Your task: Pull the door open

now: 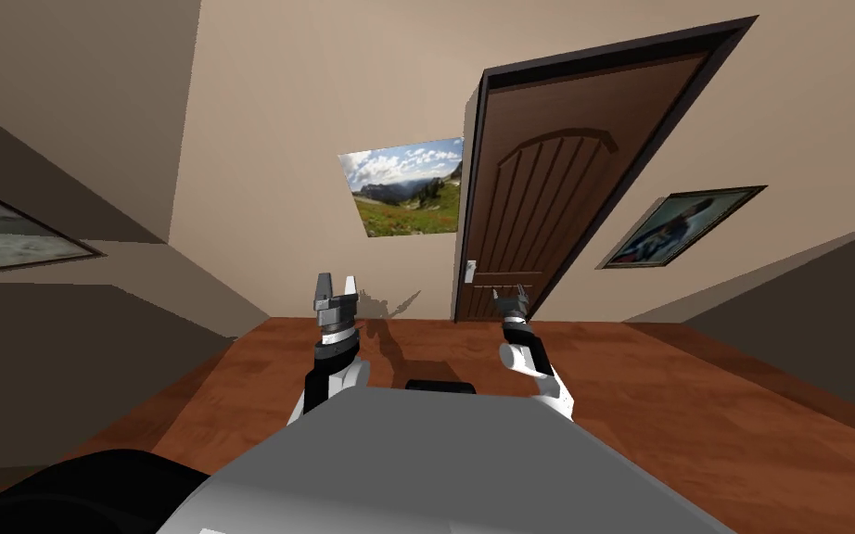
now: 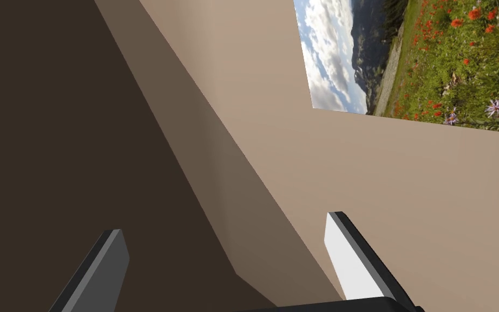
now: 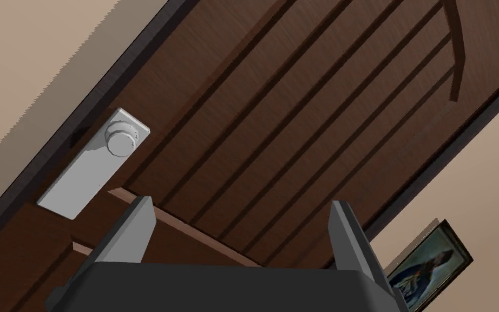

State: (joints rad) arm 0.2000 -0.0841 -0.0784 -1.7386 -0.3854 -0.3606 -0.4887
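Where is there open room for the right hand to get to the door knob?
Nothing stands between the open right gripper and the brown door; the panel beside the round knob is bare. Tightest: the knob sits close to the dark door frame. The open left gripper stands apart, toward the wall.

Door point(image 1: 546, 213) in far wall, ahead. Knob point(image 3: 122, 136) on a plate point(image 3: 78, 179) at the door's left edge. Landscape picture point(image 1: 407, 190) on wall just left of door; portrait point(image 1: 681, 227) to its right. Right gripper point(image 1: 510, 298) before door, near knob; left gripper point(image 1: 337, 289) before wall, below landscape picture.
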